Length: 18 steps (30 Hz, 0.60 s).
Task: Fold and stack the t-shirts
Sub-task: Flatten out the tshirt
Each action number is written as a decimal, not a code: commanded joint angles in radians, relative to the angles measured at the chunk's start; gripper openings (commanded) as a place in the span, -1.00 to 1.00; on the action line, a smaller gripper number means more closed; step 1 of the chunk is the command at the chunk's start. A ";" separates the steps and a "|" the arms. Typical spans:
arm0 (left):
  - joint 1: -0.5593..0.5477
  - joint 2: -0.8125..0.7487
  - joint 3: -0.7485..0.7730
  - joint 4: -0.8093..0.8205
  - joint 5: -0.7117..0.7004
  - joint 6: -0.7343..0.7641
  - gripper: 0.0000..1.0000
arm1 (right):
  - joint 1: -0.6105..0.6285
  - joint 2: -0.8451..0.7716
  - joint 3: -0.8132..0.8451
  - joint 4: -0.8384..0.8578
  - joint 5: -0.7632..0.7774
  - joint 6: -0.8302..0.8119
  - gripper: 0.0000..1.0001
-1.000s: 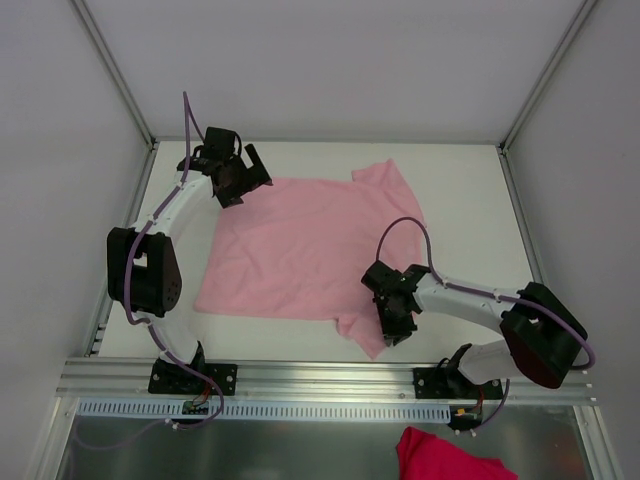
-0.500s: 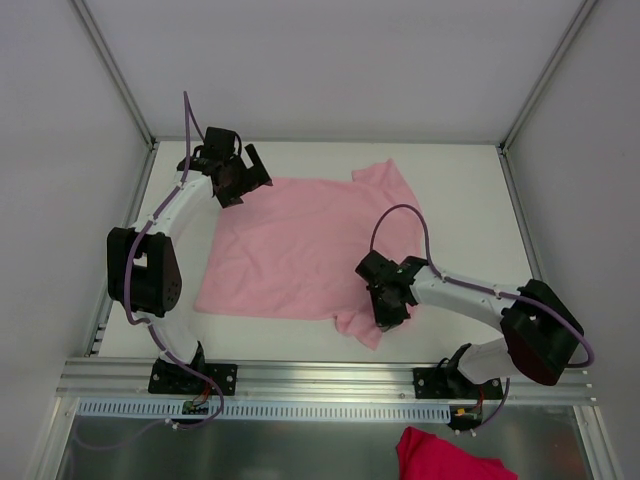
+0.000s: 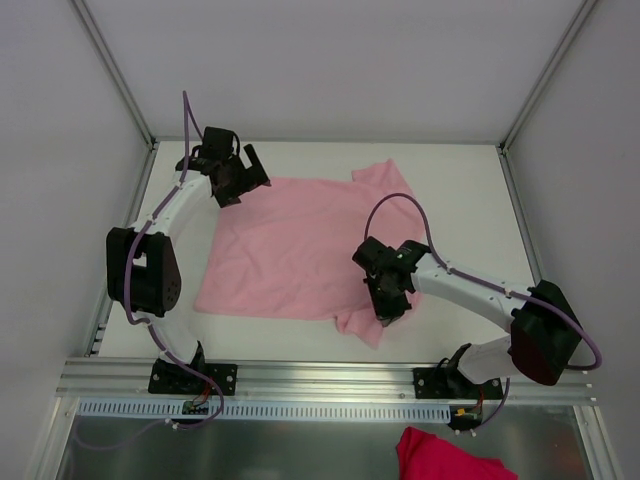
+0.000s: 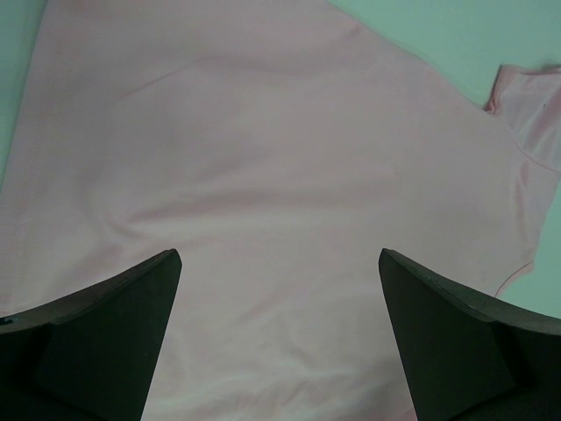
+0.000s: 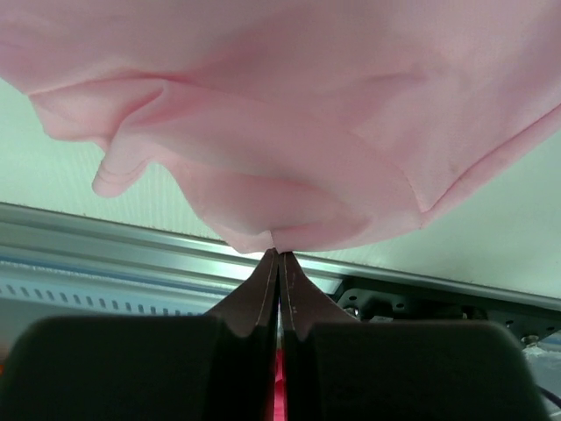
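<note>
Left gripper [image 3: 252, 168]: jaws wide apart, unmoved since a second ago, hovering over far hem corner of pale-pink thin-fabric short-sleeved t-shirt [image 3: 290, 245] at 11 o'clock. T-shirt spread on white table [image 3: 460, 200], centre; long axis 9-to-3, hem toward 9, sleeves toward 3. Right gripper [image 5: 279, 256]: fingers now pinched together on near sleeve at 5 o'clock, shifted slightly toward 11, sleeve tip dragged inward, fabric bunched.
</note>
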<state>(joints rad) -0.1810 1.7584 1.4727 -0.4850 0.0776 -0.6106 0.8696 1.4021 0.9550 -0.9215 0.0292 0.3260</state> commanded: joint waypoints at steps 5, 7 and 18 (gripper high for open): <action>0.015 -0.024 0.054 -0.020 0.010 0.038 0.97 | 0.008 -0.026 0.030 -0.144 -0.118 -0.042 -0.98; 0.017 -0.016 0.072 -0.026 0.014 0.043 0.97 | 0.011 -0.038 0.040 -0.209 -0.117 -0.053 -0.98; 0.018 -0.010 0.078 -0.023 0.030 0.054 0.98 | 0.014 -0.172 -0.094 -0.316 -0.087 -0.004 -0.98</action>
<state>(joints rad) -0.1745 1.7596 1.5188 -0.5064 0.0795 -0.5838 0.8753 1.2774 0.8993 -1.1500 -0.0521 0.2996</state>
